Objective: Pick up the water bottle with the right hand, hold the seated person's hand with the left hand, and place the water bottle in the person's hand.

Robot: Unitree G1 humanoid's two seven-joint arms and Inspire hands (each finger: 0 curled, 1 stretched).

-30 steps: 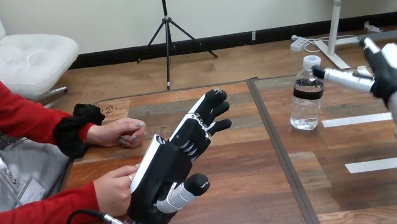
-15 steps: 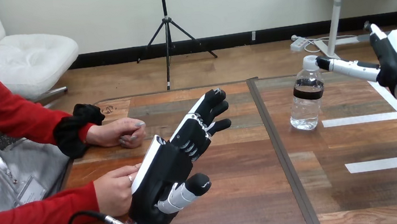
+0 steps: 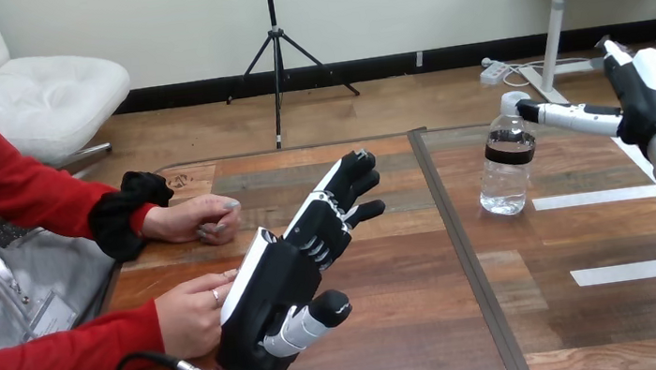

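Right hand [image 3: 652, 98] outstretched, fingertip at water bottle [image 3: 505, 173] cap — left hand [image 3: 272, 296] straight-fingered beside person's lower hand [image 3: 191, 313].

The clear plastic water bottle [image 3: 508, 163] stands upright on the brown wooden table [image 3: 417, 325], at 2 o'clock from its middle. The black-and-white right hand [image 3: 644, 99] is at the bottle's 3 o'clock, with one straight fingertip just beside the cap. The left hand [image 3: 288, 275] is at 9 o'clock, and the person's nearer hand [image 3: 191, 313] is against its 9 o'clock side. The person's farther hand [image 3: 196, 218] rests on the table at 10 o'clock.
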